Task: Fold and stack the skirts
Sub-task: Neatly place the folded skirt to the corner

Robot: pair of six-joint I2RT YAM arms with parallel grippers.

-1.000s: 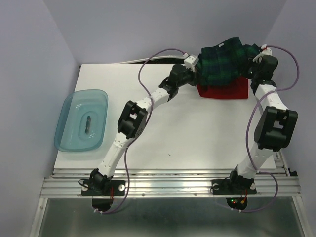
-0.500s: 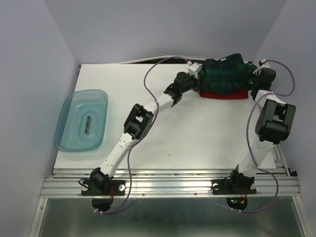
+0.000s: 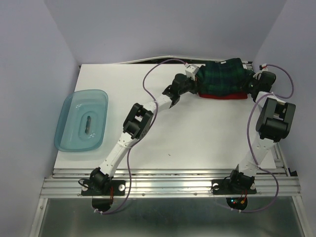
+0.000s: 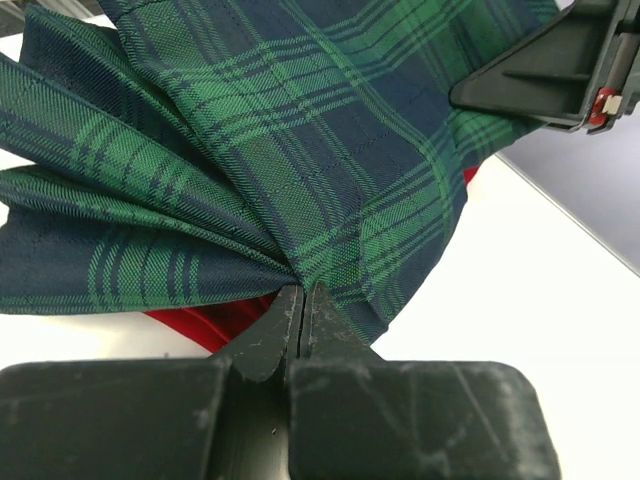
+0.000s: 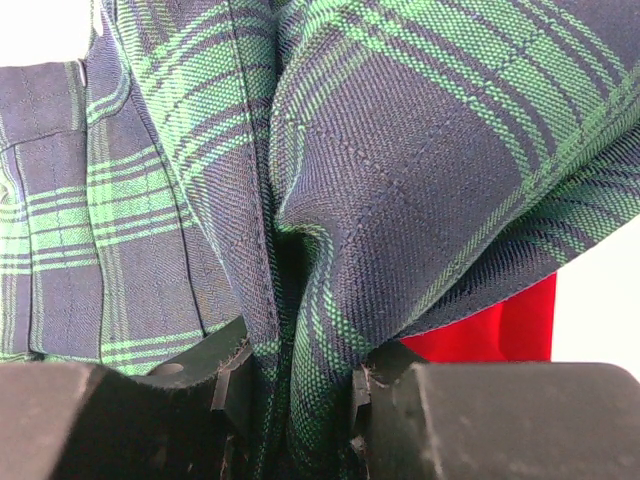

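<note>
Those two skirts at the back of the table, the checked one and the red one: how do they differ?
The plaid skirt is green-and-navy checked with pleats; the red skirt is plain. The plaid skirt lies on top, the red skirt beneath with only an edge showing. The left gripper and right gripper pinch the plaid skirt; neither holds the red skirt. Both are soft cloth in one pile.

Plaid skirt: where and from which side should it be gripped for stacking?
Its two side edges, one hand from each side. The plaid skirt is spread crosswise over the red skirt, its cloth gathering into thin pinchable folds there, as the left hand and right hand show.
</note>
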